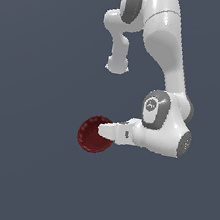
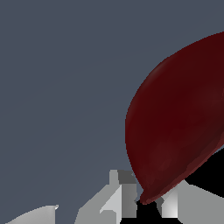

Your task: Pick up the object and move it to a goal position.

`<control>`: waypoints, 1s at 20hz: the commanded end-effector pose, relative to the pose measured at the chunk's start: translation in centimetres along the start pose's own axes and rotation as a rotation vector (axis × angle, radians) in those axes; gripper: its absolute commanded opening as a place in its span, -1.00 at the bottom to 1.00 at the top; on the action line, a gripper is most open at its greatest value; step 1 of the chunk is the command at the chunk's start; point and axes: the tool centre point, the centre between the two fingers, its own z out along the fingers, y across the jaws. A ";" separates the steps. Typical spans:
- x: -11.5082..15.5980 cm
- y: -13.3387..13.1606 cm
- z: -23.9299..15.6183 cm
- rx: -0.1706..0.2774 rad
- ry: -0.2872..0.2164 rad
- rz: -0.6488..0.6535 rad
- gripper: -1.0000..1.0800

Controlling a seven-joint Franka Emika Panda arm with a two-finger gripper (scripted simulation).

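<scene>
1 dark red bowl (image 1: 91, 135) rim-pinched in tool (image 1: 106, 130), bare grey surface (image 1: 21, 168) all round.

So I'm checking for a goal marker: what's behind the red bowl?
Around the bowl the exterior view shows only plain grey-blue background, no marker. The gripper covers the bowl's edge on the exterior view's right, and whatever lies directly behind the bowl is hidden.
</scene>
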 end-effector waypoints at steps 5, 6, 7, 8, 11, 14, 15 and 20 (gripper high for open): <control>-4.9 4.7 -2.0 0.001 0.002 0.002 -1.00; -5.7 5.4 -2.4 0.001 0.002 0.002 -1.00; -6.4 6.1 -2.6 0.002 0.001 0.002 -1.00; -7.1 6.8 -3.0 0.002 0.001 0.002 -1.00; -9.4 8.9 -3.9 0.002 0.001 0.003 -1.00; -11.3 10.8 -4.8 0.001 0.001 0.004 -1.00; -11.8 11.4 -5.1 0.001 0.001 0.004 -1.00; -13.5 13.2 -5.9 0.000 0.001 0.004 -1.00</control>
